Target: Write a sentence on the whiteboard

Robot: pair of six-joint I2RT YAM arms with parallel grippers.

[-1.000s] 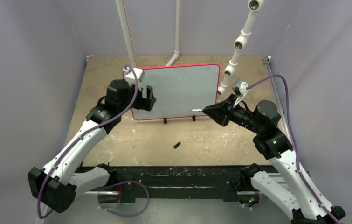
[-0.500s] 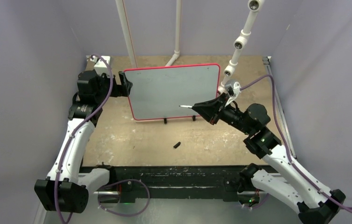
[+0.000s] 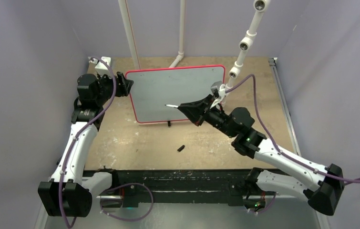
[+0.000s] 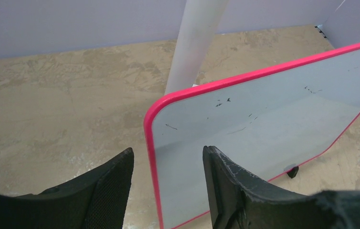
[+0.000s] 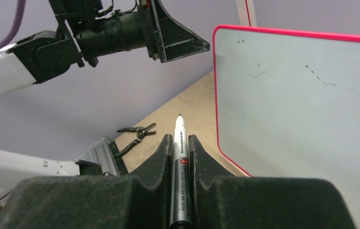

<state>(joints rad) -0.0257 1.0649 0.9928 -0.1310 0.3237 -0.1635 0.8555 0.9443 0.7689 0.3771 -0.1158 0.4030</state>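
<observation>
Right gripper point(image 5: 180, 139) pinches the marker point(image 5: 179, 128); left gripper point(image 4: 168, 155) gapes empty by the board point(image 4: 263, 119) — likely light, slick — we'd grip its rim point(image 4: 149, 157).

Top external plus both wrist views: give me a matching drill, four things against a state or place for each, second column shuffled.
Things:
1. left gripper
2. right gripper
3. whiteboard
4. small black piece

States or places:
A. lying on the table, nearer the arm bases than the whiteboard
B. shut on the marker
C. open, at the whiteboard's left edge
D. standing, red-pink rim, only faint stray marks on its face

Pairs: 1-C, 2-B, 3-D, 4-A
</observation>
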